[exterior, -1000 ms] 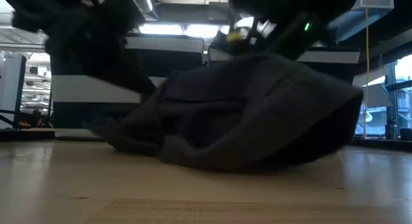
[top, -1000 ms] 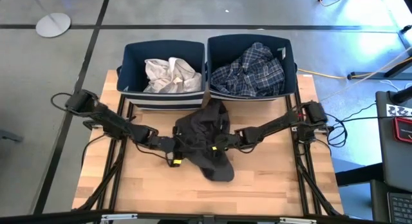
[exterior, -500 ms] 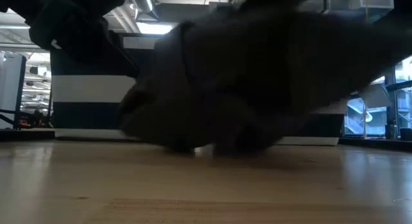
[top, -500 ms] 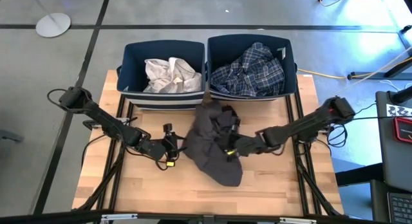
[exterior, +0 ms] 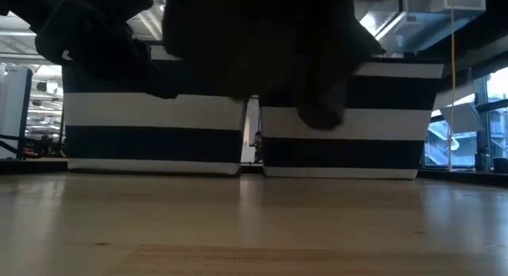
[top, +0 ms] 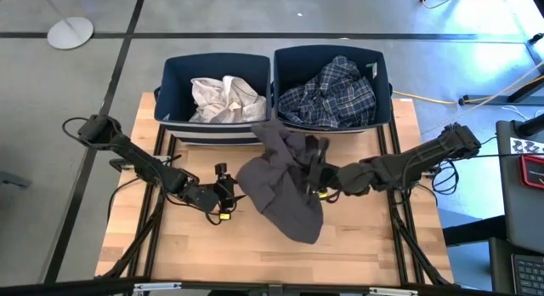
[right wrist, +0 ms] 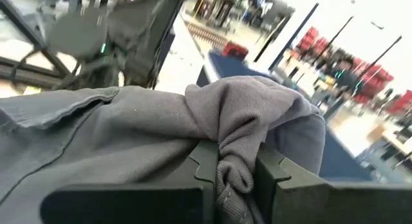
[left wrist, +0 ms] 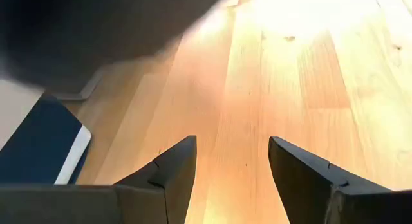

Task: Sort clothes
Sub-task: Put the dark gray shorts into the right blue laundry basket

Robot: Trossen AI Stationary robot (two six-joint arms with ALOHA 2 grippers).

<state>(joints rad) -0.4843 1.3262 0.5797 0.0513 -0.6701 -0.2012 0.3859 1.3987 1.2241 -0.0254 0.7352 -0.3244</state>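
Observation:
A dark grey garment [top: 280, 185] hangs from my right gripper [top: 313, 179] above the middle of the table, in front of the two navy bins. In the low view the garment [exterior: 262, 46] is clear of the tabletop. My right gripper [right wrist: 235, 169] is shut on it. My left gripper [top: 223, 194] is open and empty, low over the table just left of the garment; its wrist view shows the gripper [left wrist: 232, 166] over bare wood. A white garment [top: 223, 99] lies in the left bin and the blue-white plaid shirt [top: 329, 93] in the right bin. The dark green garment is not in view. My right gripper pinches a bunched fold of the grey garment [right wrist: 233, 143] between its two fingers, several layers gathered together. The fingers come roughly level from the table's right side. The garment is lifted clear of the table and drapes slack below and to the left of the fingers.
The left bin [top: 174, 75] and the right bin [top: 378, 75] stand side by side at the table's far edge. Bare wooden tabletop [top: 255, 253] lies toward the near edge. The left bin's corner [left wrist: 38, 147] shows beside my left gripper.
My right gripper has risen and drawn back toward the table's right edge with the grey garment. The garment lay spread on the table and now hangs bunched and clear of it. It has come away from my left gripper, which stays low at the left.

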